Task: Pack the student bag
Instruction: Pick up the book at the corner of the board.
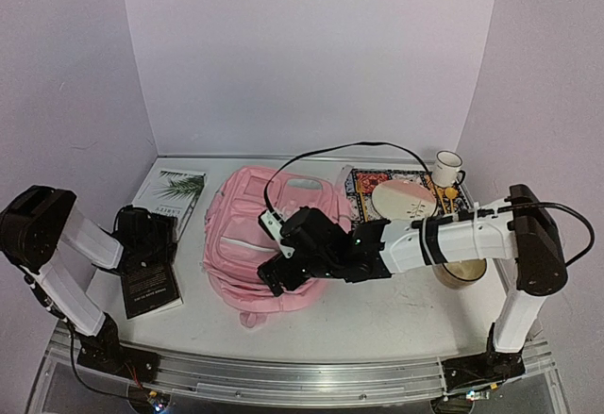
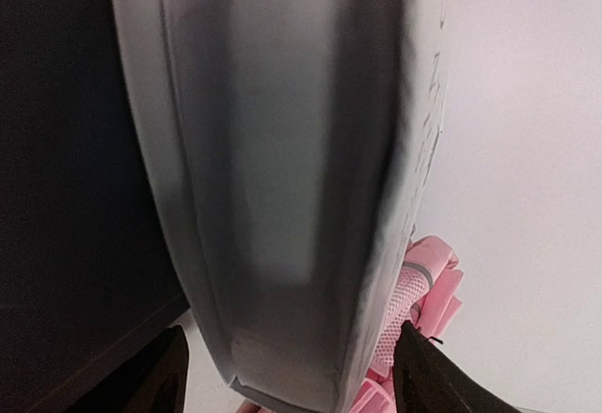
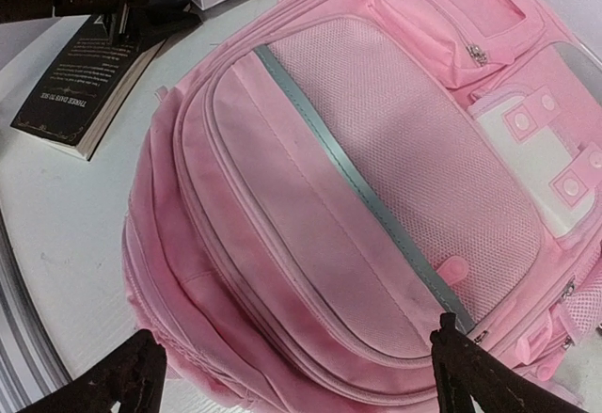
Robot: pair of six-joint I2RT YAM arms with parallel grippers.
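- From above, the student bag (image 1: pixel 236 230) lies flat mid-table, with the right gripper (image 1: pixel 276 277) over its near end.
- Its wrist camera shows those fingers spread wide and empty.
- At the left gripper (image 2: pixel 293 375), only its own camera shows a pale book edge (image 2: pixel 282 150) between the fingers; I cannot tell whether they pinch it.

Black book (image 1: pixel 151 287), white book (image 1: pixel 170 190) left; mug (image 1: pixel 447 163), patterned mat (image 1: pixel 361 188), perhaps a plate (image 1: pixel 404 201) right

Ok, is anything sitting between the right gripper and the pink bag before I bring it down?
Nothing visible. The right gripper hangs open over the student bag, and the right wrist view shows only pink fabric between its fingertips. The black book lies on the table beside the bag, out of that path.
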